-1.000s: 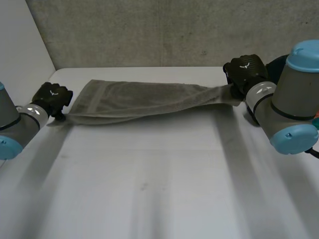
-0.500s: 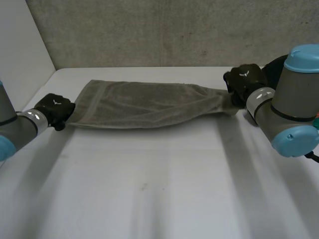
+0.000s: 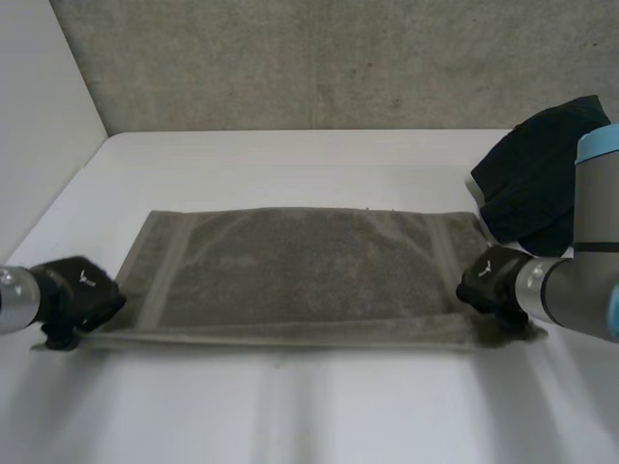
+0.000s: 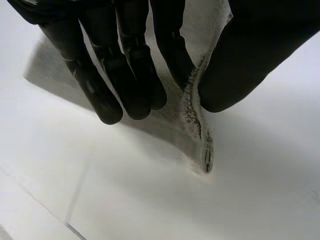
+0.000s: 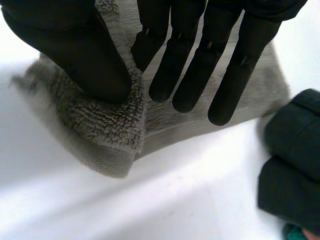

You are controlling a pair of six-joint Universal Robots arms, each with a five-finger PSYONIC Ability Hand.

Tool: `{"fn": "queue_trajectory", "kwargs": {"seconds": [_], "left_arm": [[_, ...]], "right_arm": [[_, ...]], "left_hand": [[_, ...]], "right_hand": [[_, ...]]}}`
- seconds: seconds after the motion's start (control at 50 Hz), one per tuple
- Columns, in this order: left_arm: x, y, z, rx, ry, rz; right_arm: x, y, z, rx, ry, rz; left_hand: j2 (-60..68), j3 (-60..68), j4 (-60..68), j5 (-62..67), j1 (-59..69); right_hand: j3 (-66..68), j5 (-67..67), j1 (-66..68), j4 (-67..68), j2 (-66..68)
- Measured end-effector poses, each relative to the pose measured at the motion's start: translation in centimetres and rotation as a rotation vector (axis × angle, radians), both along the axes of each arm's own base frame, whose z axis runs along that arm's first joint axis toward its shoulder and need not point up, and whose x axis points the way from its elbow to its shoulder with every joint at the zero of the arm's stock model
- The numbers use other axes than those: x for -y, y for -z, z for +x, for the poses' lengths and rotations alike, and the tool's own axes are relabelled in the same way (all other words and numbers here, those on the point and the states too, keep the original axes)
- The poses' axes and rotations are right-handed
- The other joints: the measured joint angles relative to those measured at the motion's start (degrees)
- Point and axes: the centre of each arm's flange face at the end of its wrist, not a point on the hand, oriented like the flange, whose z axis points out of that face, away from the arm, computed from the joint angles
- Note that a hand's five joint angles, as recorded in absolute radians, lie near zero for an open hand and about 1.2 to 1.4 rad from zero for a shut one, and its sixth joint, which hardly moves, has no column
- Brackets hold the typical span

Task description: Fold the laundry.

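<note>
**Towel spread flat, both near corners held**

The grey towel (image 3: 309, 275) lies spread flat across the middle of the white desk (image 3: 309, 416). The left hand (image 3: 75, 298) is clamped on its near left corner, thumb against fingers (image 4: 135, 85). The right hand (image 3: 495, 283) pinches the near right corner, which is bunched under its thumb. A dark garment (image 3: 542, 184) lies heaped beside the towel's far right corner.

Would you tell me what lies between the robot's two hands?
In the head view, the grey towel lies flat between left hand and right hand, each pinching a near corner.
</note>
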Motion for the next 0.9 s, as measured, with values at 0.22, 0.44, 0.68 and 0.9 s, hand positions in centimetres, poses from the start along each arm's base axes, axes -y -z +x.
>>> {"fn": "queue_trajectory", "kwargs": {"seconds": [0.22,0.44,0.68,0.9], "left_arm": [[6.9,-1.8,-5.6,-0.244,-0.025,-0.295],[13.6,-0.4,-10.0,-0.267,-0.088,-0.495],[16.5,1.8,-12.8,-0.276,-0.098,-0.581],[15.9,-2.2,-14.6,-0.381,-0.074,-0.673]], "right_arm": [[5.6,1.9,1.8,0.133,0.166,-0.186],[10.8,2.6,4.1,0.253,0.220,-0.429],[14.5,3.7,5.7,0.298,0.233,-0.604],[17.1,-1.2,4.9,0.474,0.323,-0.843]], "left_hand": [[0.0,0.0,0.0,0.0,0.0],[0.0,0.0,0.0,0.0,0.0],[-27.3,-27.0,-26.3,-25.1,-29.8],[-56.9,-56.3,-57.4,-53.8,-56.5]], "right_hand": [[0.0,0.2,0.0,0.0,0.0],[0.0,0.2,0.0,0.0,0.0],[-40.2,-40.2,-39.3,-39.7,-41.3],[-56.0,-55.6,-52.2,-56.2,-55.7]]}}
